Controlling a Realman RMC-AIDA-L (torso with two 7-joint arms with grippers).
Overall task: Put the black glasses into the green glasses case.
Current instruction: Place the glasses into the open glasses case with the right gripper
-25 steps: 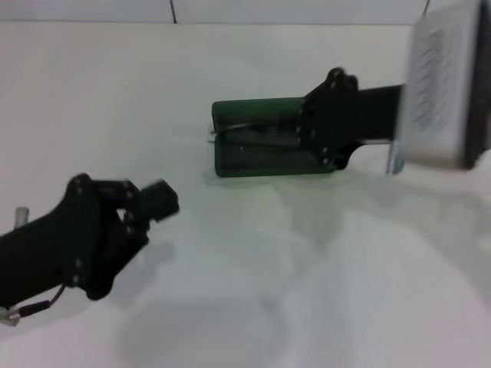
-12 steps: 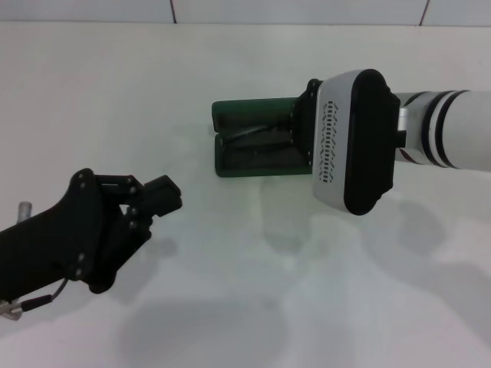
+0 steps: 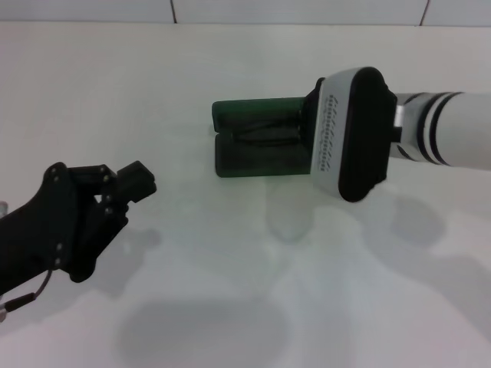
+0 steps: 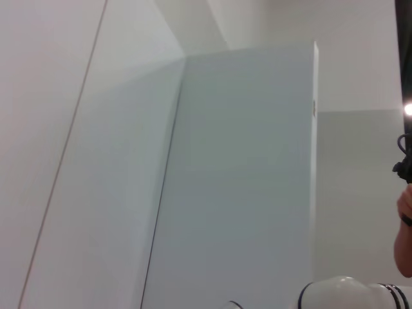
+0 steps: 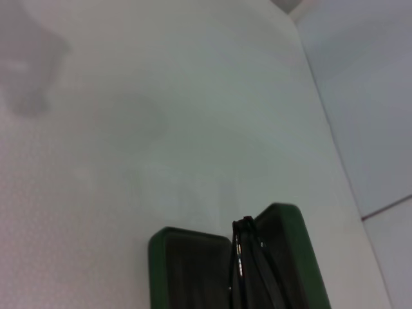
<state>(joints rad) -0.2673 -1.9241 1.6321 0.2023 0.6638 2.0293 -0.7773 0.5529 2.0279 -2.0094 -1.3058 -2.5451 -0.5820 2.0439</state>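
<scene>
Head view, taken from left to right: the left pincer point(image 3: 142, 180) hangs high over the white desk point(image 3: 230, 291), well apart from everything, its short black fingers drawn near together around nothing. Near the middle lies the green case point(image 3: 253, 146), open flat, both halves facing up. The glasses point(image 3: 257, 138) show as thin dark lines along the hinge; I cannot tell whether they lie inside the case or are held over it. Just right of the case, the right arm's wrist housing point(image 3: 349, 134) covers the case's right end and hides the right pincer; I cannot tell whether that one is wide or narrow.

The right wrist view shows the open case point(image 5: 187, 270) with the black frame point(image 5: 248, 264) showing along its fold, apart from the bare desk point(image 5: 161, 96) beyond.

By my judgement, the glasses are light, springy and easily bent, with lenses that scratch, so any hold belongs on the bridge or the folded arms, lightly. The case looks stiff and smooth; it may slide when pushed, so closing it calls for a press down on the lid's free edge.
</scene>
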